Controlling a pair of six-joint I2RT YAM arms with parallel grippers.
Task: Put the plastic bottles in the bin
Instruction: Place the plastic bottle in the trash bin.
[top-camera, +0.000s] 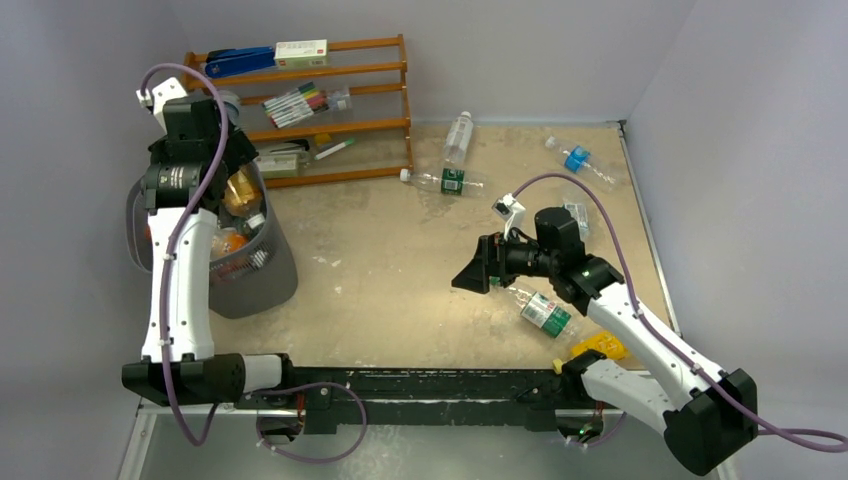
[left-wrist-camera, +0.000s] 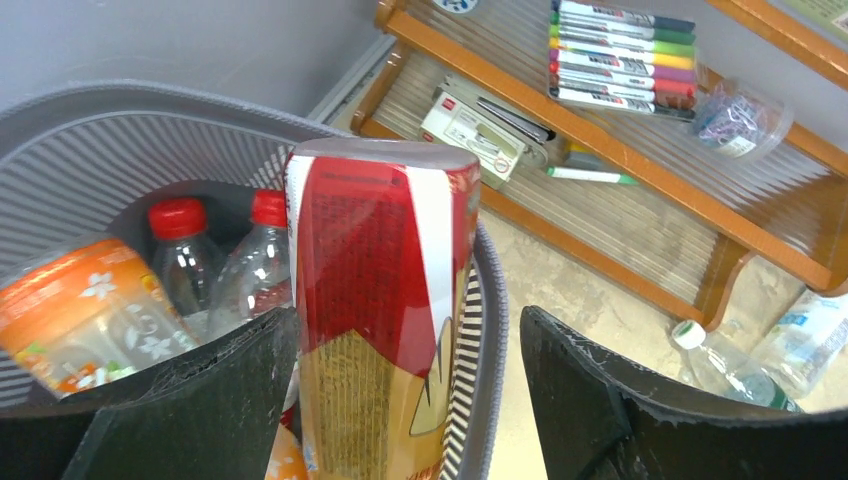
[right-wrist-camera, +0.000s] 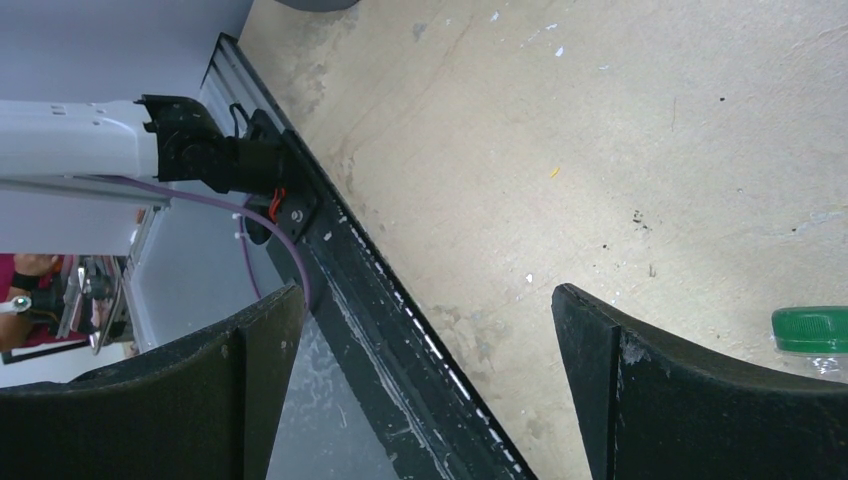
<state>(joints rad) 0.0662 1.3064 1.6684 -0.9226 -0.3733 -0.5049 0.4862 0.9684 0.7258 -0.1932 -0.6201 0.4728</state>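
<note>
Red-label bottle (left-wrist-camera: 370, 280), txt unreadable

- The right gripper (right-wrist-camera: 425, 295) points down at the tan table (right-wrist-camera: 600, 130); its two black fingers (right-wrist-camera: 200, 400) stand wide apart with nothing between them.
- A green bottle cap (right-wrist-camera: 810, 328) shows at the right edge, just beside the right-hand finger.
- A black rail (right-wrist-camera: 400, 330) runs along the table's edge.
- Beyond it lies a white arm link (right-wrist-camera: 70, 140) with a purple cable (right-wrist-camera: 270, 225).
</note>
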